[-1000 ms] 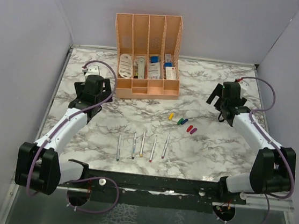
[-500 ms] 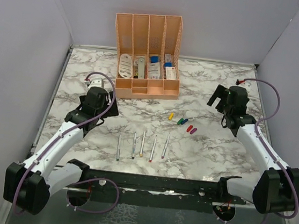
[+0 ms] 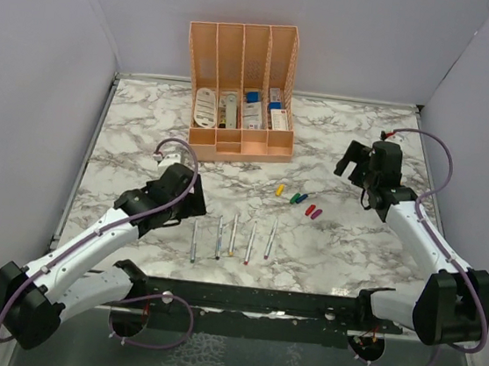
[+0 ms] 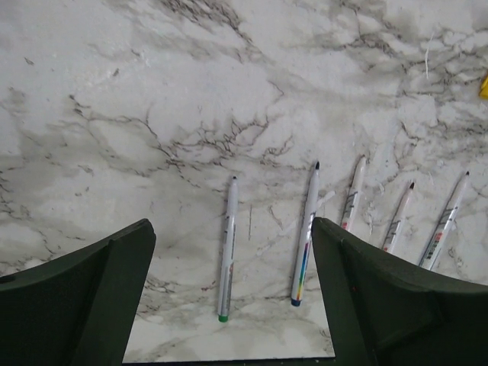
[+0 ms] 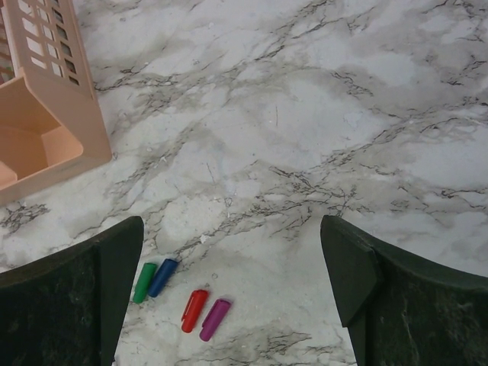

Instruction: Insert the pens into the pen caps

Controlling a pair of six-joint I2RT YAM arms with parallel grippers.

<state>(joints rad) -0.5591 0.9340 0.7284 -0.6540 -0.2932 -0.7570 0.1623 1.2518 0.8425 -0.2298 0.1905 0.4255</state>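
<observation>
left gripper [image 4: 231, 229] swung inward over the pens [image 3: 233, 235], right arm [image 3: 416, 225] shifted slightly

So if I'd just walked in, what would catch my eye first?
Probably the tall peach plastic slotted organiser at the back of the marble-patterned table, with two white-and-black robot arms angling in from the sides. Then the row of five thin grey-white pens lying side by side near the front, and five tiny coloured plastic caps clustered just beyond them, to the right.
</observation>
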